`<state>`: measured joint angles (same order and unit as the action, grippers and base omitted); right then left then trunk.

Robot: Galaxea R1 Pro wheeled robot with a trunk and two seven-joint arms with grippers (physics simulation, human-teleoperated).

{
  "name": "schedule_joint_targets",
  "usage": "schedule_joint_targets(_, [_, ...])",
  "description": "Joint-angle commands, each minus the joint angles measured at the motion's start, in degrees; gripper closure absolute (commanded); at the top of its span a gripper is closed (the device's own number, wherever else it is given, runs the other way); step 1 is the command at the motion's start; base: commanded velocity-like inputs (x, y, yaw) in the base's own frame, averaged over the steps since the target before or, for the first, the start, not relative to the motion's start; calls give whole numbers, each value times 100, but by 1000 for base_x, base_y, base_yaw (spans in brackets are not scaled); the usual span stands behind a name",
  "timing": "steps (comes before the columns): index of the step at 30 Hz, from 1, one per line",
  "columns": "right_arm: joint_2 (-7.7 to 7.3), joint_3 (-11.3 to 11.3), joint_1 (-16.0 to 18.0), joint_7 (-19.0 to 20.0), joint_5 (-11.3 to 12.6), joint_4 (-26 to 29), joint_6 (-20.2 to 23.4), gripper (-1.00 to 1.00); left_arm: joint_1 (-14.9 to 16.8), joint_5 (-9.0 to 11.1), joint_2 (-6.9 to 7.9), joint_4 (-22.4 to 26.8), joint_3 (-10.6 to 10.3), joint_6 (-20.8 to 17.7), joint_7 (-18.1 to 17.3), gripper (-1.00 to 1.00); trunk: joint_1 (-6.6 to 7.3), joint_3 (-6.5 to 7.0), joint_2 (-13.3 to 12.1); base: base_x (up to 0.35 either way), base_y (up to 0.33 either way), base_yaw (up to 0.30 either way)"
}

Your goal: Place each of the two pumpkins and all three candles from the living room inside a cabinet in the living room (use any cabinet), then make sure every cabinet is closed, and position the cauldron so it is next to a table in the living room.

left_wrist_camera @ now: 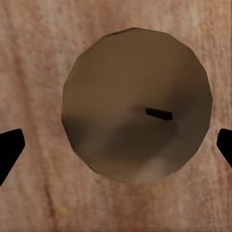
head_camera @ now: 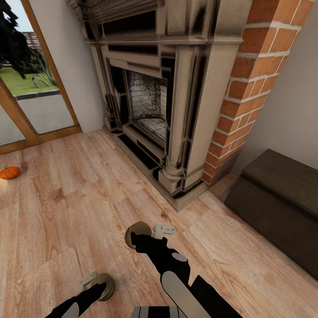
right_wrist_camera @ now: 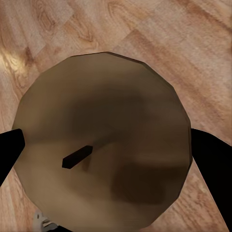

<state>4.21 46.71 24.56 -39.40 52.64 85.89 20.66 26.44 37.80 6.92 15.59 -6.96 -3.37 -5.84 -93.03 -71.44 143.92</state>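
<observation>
Left gripper open over one tan candle (left_wrist_camera: 137,104), another candle (right_wrist_camera: 104,145) in right gripper (head_camera: 143,236); pumpkin (head_camera: 9,172) lying far left on floor (head_camera: 66,198)

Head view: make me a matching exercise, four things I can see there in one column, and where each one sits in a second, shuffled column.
Things:
1. small bright-orange ribbed pumpkin
2. long low dark-brown wooden cabinet
3. stubby tan candle at the right tool
4. stubby tan candle at the left tool

Places:
A. against the wall, right of the red brick column
B. on the wooden floor, near the glass door
C. lowest in the picture, left of centre
D. near the picture's centre, in front of the fireplace

Pairs: 1-B, 2-A, 3-D, 4-C
</observation>
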Motion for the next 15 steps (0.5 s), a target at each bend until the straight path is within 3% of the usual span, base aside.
schedule_joint_targets(1, [1,4,5,-41,27,7,17,100,1,60,3,6,-41,-17,-4,-100,1,-4,2,0,0,0])
schedule_joint_targets(6, [1,4,5,-41,27,7,17,100,1,63,2,37,-82,-16,-19,-100,1,-4,2,0,0,0])
schedule_joint_targets(8, [1,4,5,-41,27,7,17,100,1,66,5,114,-189,-21,-20,-100,1,-4,2,0,0,0])
schedule_joint_targets(10, [-5,4,5,-41,27,10,17,100,1,75,9,223,-424,-28,-22,-100,1,-4,2,0,0,0])
schedule_joint_targets(15, [-8,4,5,-41,27,15,17,100,4,78,10,271,-541,-31,-22,-100,1,-4,2,17,0,0])
